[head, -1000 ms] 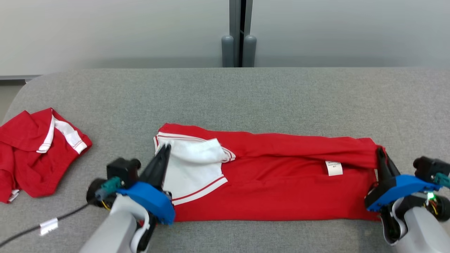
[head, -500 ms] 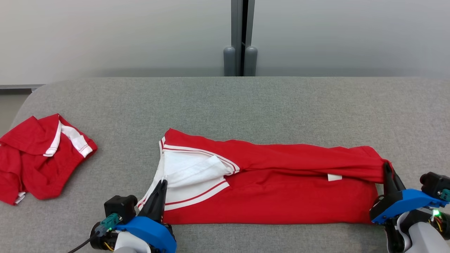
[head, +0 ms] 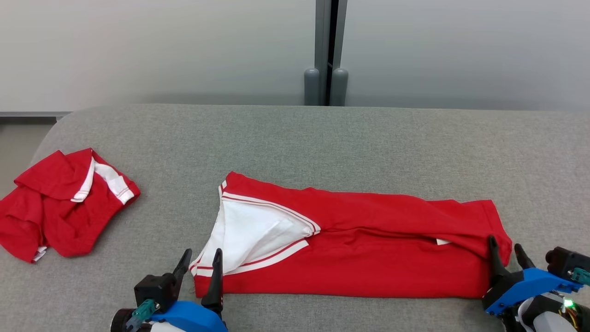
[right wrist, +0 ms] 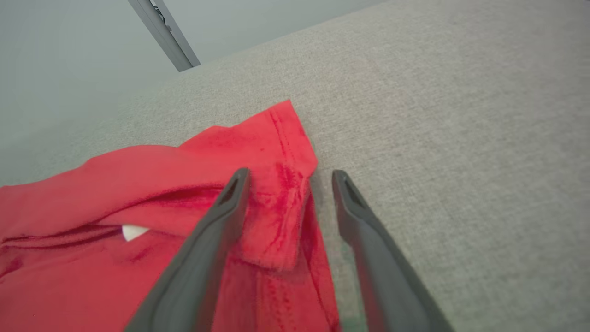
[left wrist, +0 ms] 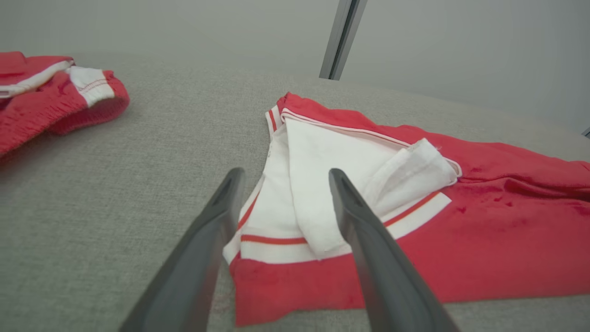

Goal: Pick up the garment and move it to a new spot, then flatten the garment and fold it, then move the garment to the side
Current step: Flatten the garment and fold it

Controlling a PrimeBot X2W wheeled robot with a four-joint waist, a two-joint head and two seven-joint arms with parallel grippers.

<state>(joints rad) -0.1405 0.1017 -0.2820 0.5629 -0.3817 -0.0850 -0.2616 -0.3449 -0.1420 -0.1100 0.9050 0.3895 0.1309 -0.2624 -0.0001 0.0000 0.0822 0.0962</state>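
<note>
Garment (head: 368,267) lies folded; second red garment (head: 60,207) sits well left.

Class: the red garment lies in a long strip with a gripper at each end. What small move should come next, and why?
Probably close the right gripper on the red right end between its open jaws, to straighten that end. The garment is only folded lengthwise, and the left gripper is open too.

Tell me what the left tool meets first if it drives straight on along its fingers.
The left tool, standing open, would likely meet the red garment at its white striped end, which lies just ahead; depth is unclear.
</note>
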